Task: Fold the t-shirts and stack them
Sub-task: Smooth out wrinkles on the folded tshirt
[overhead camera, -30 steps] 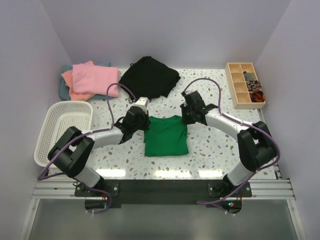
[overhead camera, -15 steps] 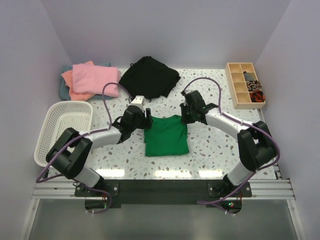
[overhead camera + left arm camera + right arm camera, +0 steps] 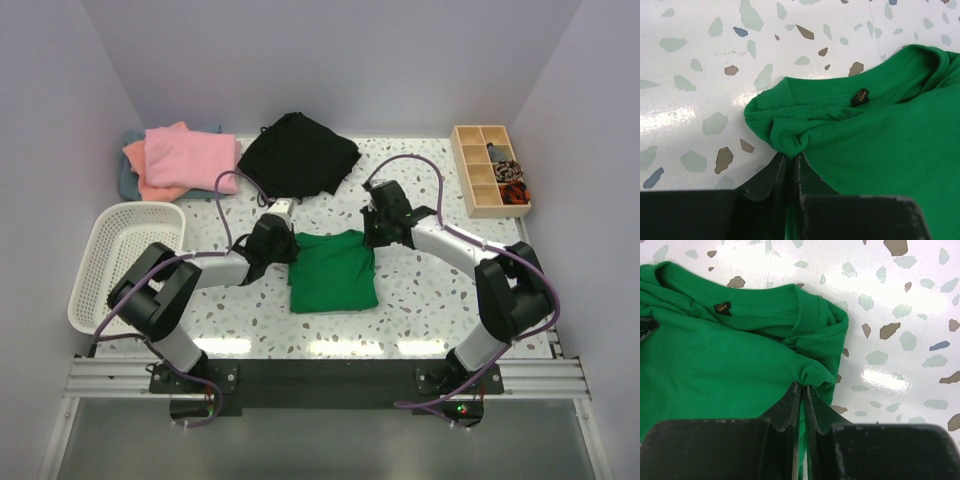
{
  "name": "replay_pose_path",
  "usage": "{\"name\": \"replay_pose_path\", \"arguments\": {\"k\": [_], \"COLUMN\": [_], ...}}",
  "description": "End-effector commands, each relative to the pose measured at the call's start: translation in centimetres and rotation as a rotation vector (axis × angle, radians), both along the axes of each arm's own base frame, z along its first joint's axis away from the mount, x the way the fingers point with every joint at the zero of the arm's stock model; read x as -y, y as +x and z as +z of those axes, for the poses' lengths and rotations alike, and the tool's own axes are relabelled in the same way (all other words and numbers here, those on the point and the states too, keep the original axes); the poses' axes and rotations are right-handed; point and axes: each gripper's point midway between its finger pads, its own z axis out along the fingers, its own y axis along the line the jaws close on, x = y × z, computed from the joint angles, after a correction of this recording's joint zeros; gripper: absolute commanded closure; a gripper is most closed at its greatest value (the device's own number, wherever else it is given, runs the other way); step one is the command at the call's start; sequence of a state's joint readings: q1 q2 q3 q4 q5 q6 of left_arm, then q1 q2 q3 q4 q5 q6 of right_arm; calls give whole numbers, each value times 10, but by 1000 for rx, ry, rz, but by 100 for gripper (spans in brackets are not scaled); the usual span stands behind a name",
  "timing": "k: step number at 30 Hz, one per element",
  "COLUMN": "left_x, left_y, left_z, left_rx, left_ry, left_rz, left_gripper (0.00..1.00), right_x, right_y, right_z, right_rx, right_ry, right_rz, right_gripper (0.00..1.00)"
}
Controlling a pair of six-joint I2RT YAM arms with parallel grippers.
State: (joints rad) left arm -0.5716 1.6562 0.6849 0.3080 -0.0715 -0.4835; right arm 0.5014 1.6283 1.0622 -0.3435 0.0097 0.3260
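A bright green t-shirt (image 3: 333, 272) lies folded on the middle of the table, collar at the far edge. My left gripper (image 3: 287, 248) is shut on the shirt's far left corner; in the left wrist view the cloth (image 3: 790, 140) bunches between the tips of my left gripper (image 3: 791, 156). My right gripper (image 3: 372, 238) is shut on the far right corner, and the cloth (image 3: 815, 375) puckers at the tips of my right gripper (image 3: 802, 386). Pink (image 3: 190, 155), salmon-orange (image 3: 140, 165) and grey-teal (image 3: 125, 178) shirts are stacked at the far left.
A black garment (image 3: 298, 152) lies crumpled at the far middle. A white mesh basket (image 3: 125, 262) stands at the left edge. A wooden compartment box (image 3: 488, 170) with small items sits at the far right.
My left gripper has come down slightly, closer onto the green shirt's far left corner. The right arm and the shirt have barely moved.
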Motion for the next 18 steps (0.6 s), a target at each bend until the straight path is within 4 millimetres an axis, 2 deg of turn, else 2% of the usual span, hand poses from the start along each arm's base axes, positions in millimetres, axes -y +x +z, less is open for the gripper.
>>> {"name": "replay_pose_path", "arguments": {"k": [1,3,7,13,14,15,16,17,18], "left_x": [3,0,-6,-10,-11,-11,-12,-13,-14], "left_y": [18,21,28,46,49,52,56,63,66], "left_z": [48,64,76,59,51,47,35,35,30], "left_rx": [119,155,190,169,156,153,137,140,127], "left_ry": [-59,-62,-61,-52,-48,-46,-35,-34,-29], "left_rz": [24,39,58,80,83,88,93,103,107], "left_gripper": [95,98,100,100,100,100,98,89,80], "right_x": [0,2,-1,-3,-1,0,-1,-1,-1], "right_y": [18,21,32,58,66,71,79,88,93], "right_z": [25,27,29,14,7,4,3,3,-8], "right_rx": [96,100,118,122,122,130,150,163,150], "right_ry": [15,13,25,-10,-34,-46,-45,-47,-56], "right_rz": [-3,-12,-21,-55,-70,-83,-94,-107,-110], "right_gripper": [95,97,99,99,99,94,91,87,83]}}
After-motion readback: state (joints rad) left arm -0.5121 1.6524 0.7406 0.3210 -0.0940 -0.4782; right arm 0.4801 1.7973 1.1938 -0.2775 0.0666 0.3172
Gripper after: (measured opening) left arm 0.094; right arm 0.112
